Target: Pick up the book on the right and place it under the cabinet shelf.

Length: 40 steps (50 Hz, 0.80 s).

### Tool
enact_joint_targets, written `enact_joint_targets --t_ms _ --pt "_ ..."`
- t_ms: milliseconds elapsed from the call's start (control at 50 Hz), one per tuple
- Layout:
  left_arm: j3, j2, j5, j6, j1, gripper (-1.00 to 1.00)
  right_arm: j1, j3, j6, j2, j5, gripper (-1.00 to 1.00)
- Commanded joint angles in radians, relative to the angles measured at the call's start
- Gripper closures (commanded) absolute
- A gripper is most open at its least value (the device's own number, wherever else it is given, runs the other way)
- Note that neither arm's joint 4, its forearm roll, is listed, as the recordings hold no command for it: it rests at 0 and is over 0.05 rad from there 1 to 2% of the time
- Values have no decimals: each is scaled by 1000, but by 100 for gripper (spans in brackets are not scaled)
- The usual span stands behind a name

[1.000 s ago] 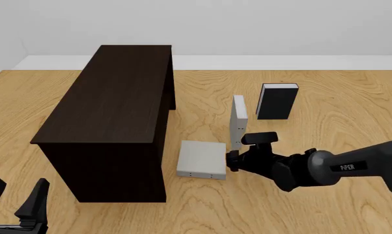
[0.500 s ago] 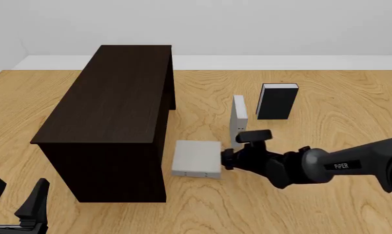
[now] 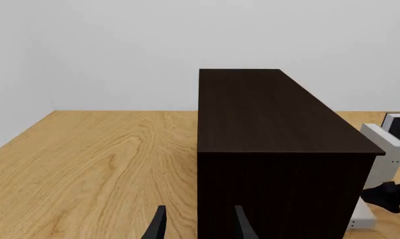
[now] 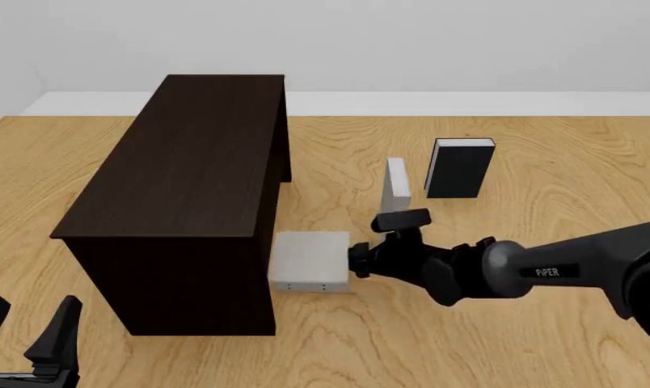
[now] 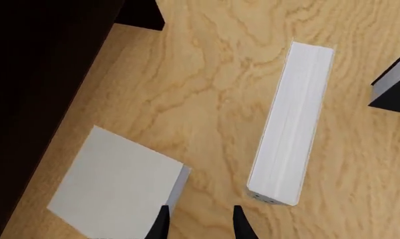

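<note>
The book lay flat on the table, one edge touching the cabinet shelf. The right gripper met its opposite edge, jaws narrowly apart, gripping nothing. Pushed off-centre, the book could have twisted and jammed, or the gripper struck the upright grey twin.

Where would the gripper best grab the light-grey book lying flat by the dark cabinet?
Probably by the flat light-grey hardcover book's right-hand edge, coming in low from the right: it lies flat, its left side nearly meets the dark brown wooden cabinet, and the right gripper is already there.
</note>
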Motion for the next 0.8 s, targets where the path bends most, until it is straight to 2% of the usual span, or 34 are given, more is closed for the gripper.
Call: enact_joint_targets --t_ms 20,800 --pt "0 3 -2 0 0 -100 67 -69 98 48 -6 -100" --pt "0 2 -2 0 0 -100 179 -238 115 140 56 -100"
